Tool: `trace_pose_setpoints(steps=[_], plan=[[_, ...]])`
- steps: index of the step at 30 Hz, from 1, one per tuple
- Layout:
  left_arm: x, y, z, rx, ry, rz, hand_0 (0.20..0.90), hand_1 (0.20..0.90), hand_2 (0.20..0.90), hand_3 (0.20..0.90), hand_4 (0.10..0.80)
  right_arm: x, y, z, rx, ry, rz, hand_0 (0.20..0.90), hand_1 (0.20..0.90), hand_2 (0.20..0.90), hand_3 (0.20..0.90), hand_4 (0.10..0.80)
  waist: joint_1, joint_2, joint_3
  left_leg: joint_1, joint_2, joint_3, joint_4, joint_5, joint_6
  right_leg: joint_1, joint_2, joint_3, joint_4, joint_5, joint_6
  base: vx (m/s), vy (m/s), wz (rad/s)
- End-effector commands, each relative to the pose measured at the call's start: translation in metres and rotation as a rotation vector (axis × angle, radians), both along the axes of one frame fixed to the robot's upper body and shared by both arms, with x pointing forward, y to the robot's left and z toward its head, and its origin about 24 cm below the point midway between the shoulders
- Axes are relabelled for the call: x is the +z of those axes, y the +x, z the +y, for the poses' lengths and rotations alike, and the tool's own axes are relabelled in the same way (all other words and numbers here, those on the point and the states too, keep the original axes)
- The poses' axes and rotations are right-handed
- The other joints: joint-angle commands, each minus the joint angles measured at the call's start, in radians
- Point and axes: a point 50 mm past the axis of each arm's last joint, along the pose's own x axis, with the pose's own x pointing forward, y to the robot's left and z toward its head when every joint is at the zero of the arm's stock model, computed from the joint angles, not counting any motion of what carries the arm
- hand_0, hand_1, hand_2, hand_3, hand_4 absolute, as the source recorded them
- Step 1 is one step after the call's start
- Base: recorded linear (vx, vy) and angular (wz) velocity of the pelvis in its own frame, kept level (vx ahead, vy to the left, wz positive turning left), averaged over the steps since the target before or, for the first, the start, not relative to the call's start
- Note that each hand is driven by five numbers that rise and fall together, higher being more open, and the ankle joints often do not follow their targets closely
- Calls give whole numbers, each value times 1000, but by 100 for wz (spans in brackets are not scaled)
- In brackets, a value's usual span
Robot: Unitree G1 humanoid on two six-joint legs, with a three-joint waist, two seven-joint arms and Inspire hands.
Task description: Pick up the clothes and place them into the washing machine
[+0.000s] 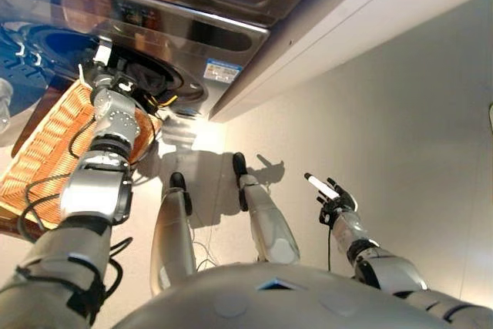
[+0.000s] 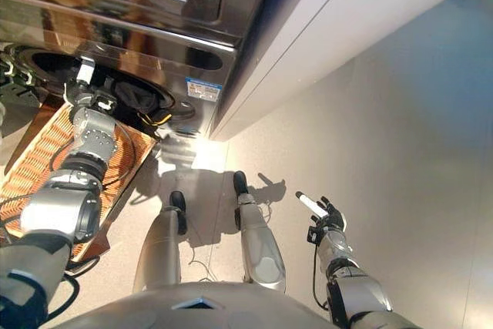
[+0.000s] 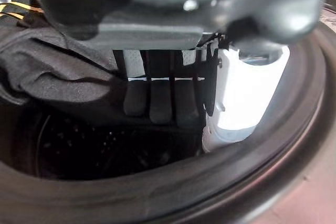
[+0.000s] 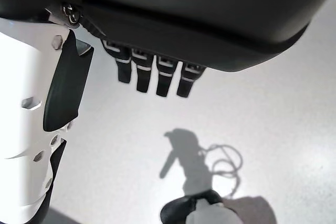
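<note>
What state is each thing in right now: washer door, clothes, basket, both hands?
Washing machine door: open, swung aside.
Dark clothes: draped over the drum opening's rim, partly inside.
Wicker basket: on the floor by the machine, no clothes visible in it.
Left hand: at the drum mouth, fingers closed.
Right hand: idle above the floor, open, empty.

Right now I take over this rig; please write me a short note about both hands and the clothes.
Left hand: at the washing machine opening, fingers closed, holding nothing.
Right hand: idle, open, above the floor.
Dark clothes lie at the drum mouth, partly over the rim.
The wicker basket sits beside the machine; it looks empty.
Left: push the cloth fully inside, then check the basket.
</note>
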Motion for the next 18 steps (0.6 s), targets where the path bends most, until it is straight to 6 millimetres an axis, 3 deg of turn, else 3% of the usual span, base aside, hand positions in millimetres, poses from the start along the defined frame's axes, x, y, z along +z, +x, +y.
trace_pose_setpoints(steps=[1,5,6,7,10,18], plan=[[183,37,-15,-97,246,-553,200,200,200,200,300,15,-17,-63,-112,-163,28,900,900,900,900,800,-51,45,-51,-1,-24,-42,-29,3,-48,46,22,-2,-58,20,-12,-2,11,-4],[197,34,-6,-80,264,-584,200,200,200,200,300,18,-14,-65,-127,-157,6,900,900,900,900,800,-71,33,-50,-53,-3,-48,43,-23,-49,16,39,-6,-43,18,-13,19,-20,-4],[197,33,-5,-81,262,-587,200,200,200,200,300,18,-14,-66,-132,-156,5,900,900,900,900,800,-70,36,-54,-49,7,-61,62,-66,-48,16,56,-5,-31,-9,-11,-16,-43,-8],[200,32,-3,-75,263,-593,200,200,200,200,300,19,-14,-67,-144,-154,1,900,900,900,900,800,-80,24,-45,-83,15,-51,99,-50,-46,-11,66,-7,-14,11,-17,92,-20,-13],[210,32,-1,-77,286,-600,200,200,200,200,300,17,-20,-69,-174,-143,8,900,900,900,900,800,-91,21,-55,-130,54,-74,198,-135,-44,-60,118,-15,72,-46,-28,11,-59,-32],[205,30,16,-26,325,-508,200,200,200,200,300,14,-20,-62,-186,-127,3,900,900,900,900,800,-105,19,-65,-196,106,-67,322,-193,-34,-139,165,-35,187,-89,-35,-8,2,-29]])
